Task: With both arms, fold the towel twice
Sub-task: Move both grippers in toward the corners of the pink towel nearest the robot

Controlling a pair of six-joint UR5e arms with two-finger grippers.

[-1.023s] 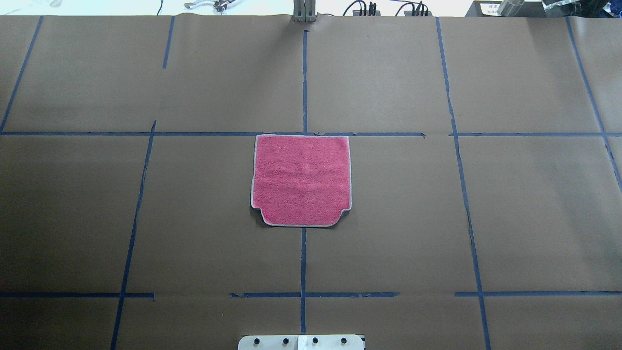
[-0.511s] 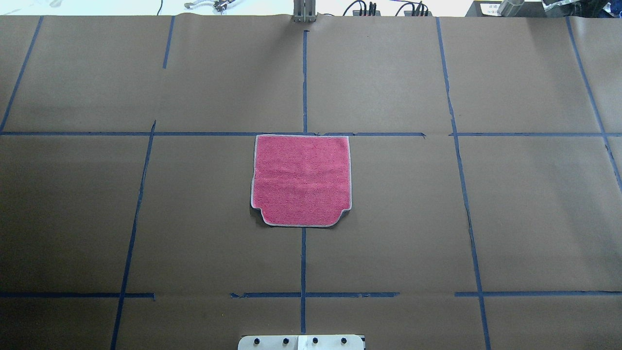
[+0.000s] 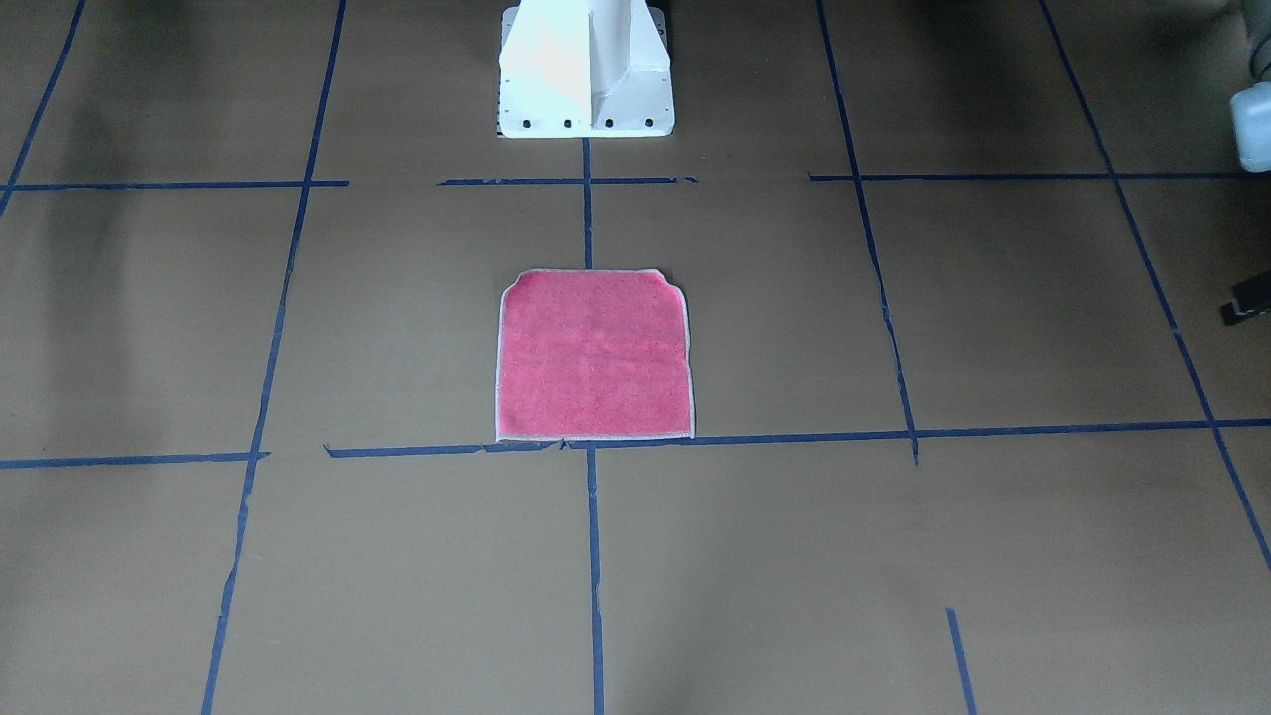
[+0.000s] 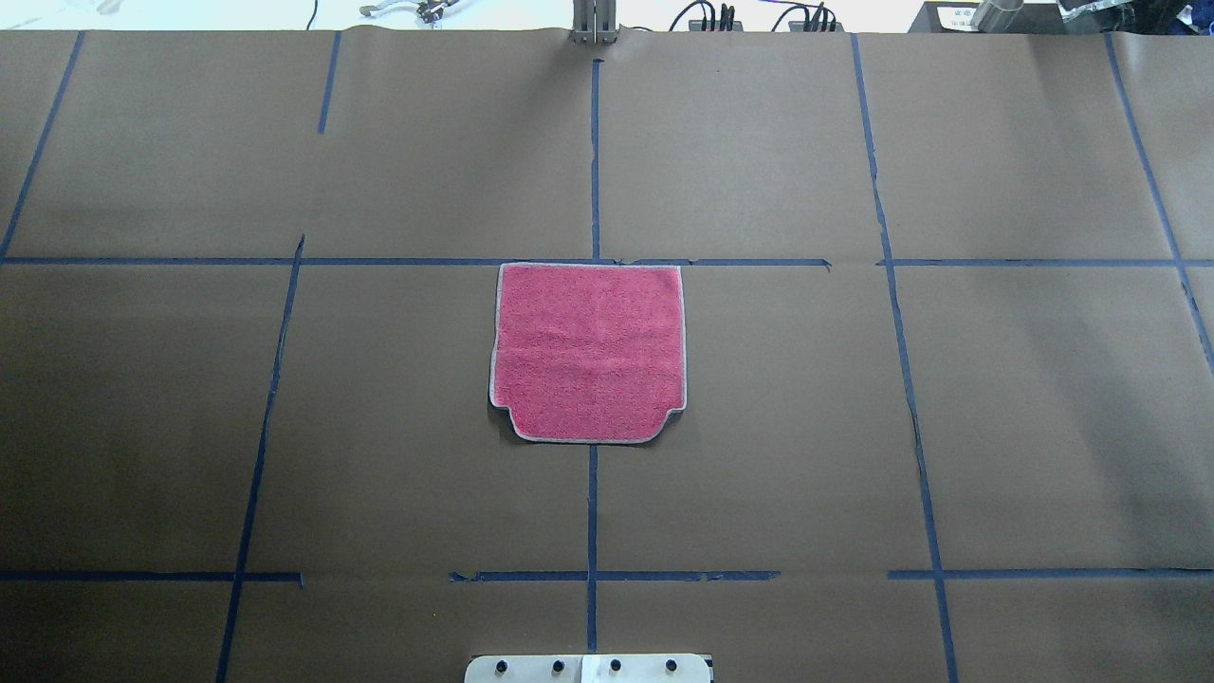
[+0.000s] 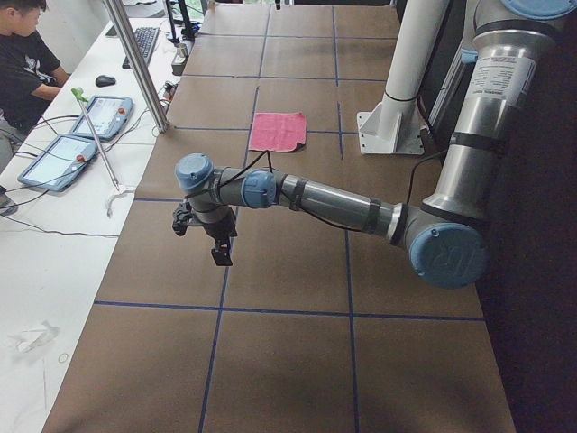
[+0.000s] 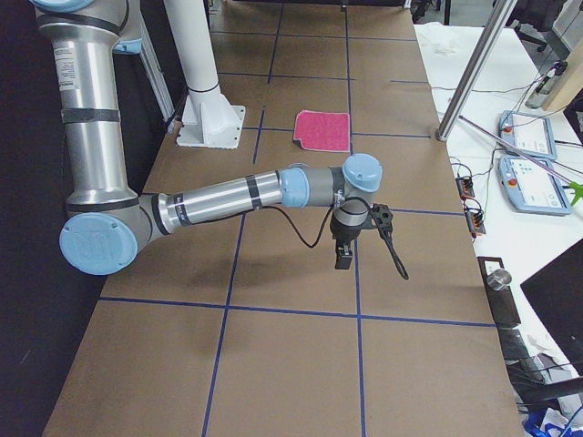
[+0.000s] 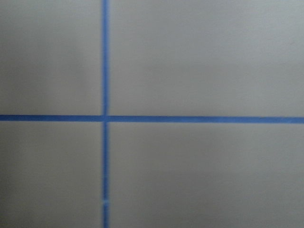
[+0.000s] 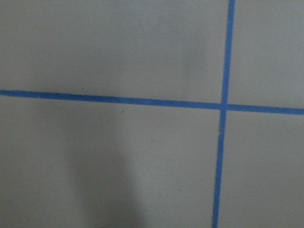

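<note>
A brown paper-covered table (image 4: 759,427) gridded with blue tape lines (image 4: 593,161) spreads beneath two silver-grey jointed robot arms, the left arm (image 5: 334,203) and right arm (image 6: 219,200) stretched low over opposite ends. A small square pink terry towel (image 4: 588,351) lies flat, pink face up, at the centre, well apart from both. Whether the fingers of the black left gripper (image 5: 219,253) and right gripper (image 6: 343,258) are spread or pressed together cannot be told.

Your table (image 4: 759,142) is covered in brown paper crossed by blue tape lines (image 4: 594,503). Beside it you have a white bench (image 5: 63,280) carrying two pendants (image 5: 106,115), a keyboard (image 5: 144,41) and a mouse (image 5: 105,80), by a metal post (image 5: 138,68).
</note>
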